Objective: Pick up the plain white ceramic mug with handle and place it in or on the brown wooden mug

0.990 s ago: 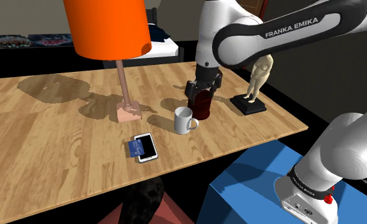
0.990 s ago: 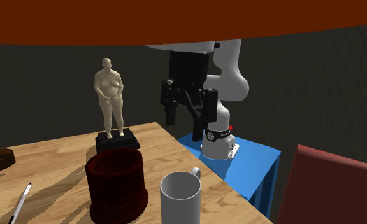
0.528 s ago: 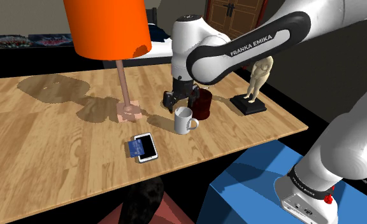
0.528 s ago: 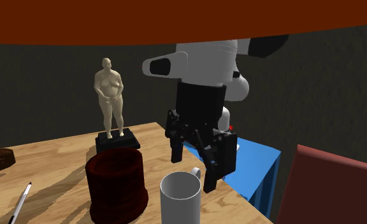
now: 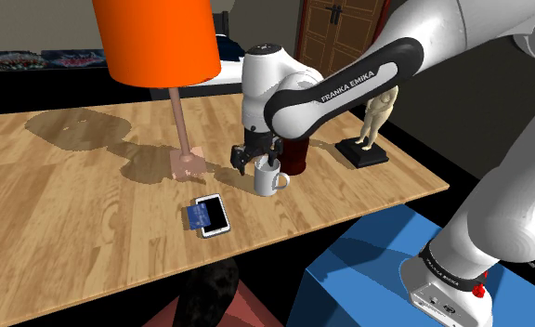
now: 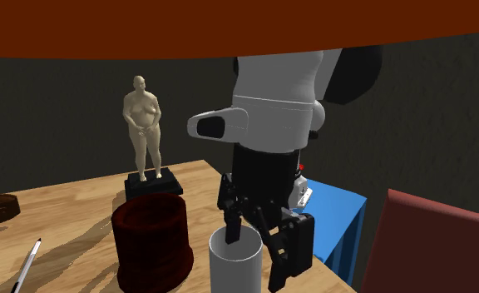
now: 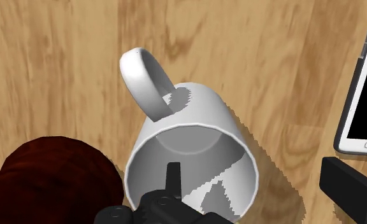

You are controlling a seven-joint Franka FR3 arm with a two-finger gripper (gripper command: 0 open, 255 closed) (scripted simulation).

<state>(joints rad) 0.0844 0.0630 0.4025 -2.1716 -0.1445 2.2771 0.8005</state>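
The claw [image 6: 256, 256] has dropped from the robot base's side to straddle the white mug [image 6: 229, 276] at its rim, fingers spread, ready to pinch.

Claw [image 5: 256, 161] shifted from the robot base's side across to the white mug [image 5: 271, 177] and dropped. Jaws apart, now straddling the mug's wall: one finger [image 7: 173, 181] inside the rim, the other outside.
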